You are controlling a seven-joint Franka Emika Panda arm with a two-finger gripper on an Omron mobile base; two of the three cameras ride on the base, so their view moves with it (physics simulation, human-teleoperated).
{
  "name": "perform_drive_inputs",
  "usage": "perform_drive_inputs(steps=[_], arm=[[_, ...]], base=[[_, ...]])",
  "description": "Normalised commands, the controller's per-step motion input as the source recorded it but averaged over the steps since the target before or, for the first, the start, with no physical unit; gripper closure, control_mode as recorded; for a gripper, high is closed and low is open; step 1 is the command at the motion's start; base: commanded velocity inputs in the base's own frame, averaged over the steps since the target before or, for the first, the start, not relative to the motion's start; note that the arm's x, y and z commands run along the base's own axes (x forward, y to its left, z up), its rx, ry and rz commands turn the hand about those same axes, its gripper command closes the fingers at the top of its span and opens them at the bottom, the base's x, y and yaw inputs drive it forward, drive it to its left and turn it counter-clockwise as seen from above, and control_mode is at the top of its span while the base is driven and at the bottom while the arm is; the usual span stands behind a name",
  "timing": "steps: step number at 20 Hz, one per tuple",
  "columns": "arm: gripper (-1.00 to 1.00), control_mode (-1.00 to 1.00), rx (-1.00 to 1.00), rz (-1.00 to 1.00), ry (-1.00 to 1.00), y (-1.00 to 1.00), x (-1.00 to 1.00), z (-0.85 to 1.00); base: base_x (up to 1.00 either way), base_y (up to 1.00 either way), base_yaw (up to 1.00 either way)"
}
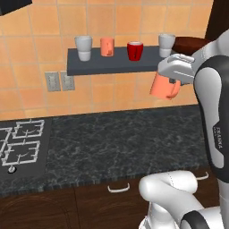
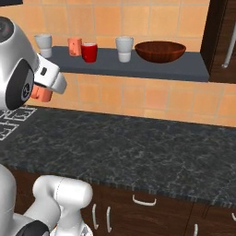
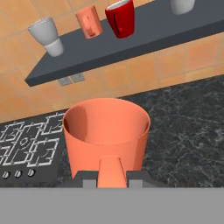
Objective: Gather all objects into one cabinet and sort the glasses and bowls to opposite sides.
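Note:
My gripper (image 1: 173,81) is shut on the handle of the salmon-orange mug (image 1: 163,86), holding it in the air just below the front edge of the dark grey-blue shelf (image 1: 112,66). In the hand view the mug (image 3: 106,131) is upright with its mouth open, and its handle sits between my fingertips. From left to right the shelf holds a pale cup (image 2: 43,44), a salmon cup (image 2: 74,46), a red cup (image 2: 89,52), a second pale cup (image 2: 124,49) and the wide brown bowl (image 2: 160,50).
A black speckled counter (image 1: 116,138) runs below the shelf, with a stove top (image 1: 20,143) at its left end. Two wall outlets (image 1: 59,81) sit under the shelf's left end. A dark brown cabinet (image 2: 223,37) stands beyond the shelf's right end.

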Motion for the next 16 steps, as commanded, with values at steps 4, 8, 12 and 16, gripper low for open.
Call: perform_drive_inputs(steps=[4, 8, 12, 16], arm=[[1.00, 1.00, 0.00, 0.00, 0.00, 0.00, 0.00, 0.00], [1.00, 1.00, 0.00, 0.00, 0.00, 0.00, 0.00, 0.00], [1.00, -1.00, 0.00, 0.00, 0.00, 0.00, 0.00, 0.30], [1.00, -1.00, 0.00, 0.00, 0.00, 0.00, 0.03, 0.85]], base=[[0.33, 0.00, 0.00], [0.11, 0.01, 0.00], [0.00, 0.04, 0.00], [0.00, 0.00, 0.00]])
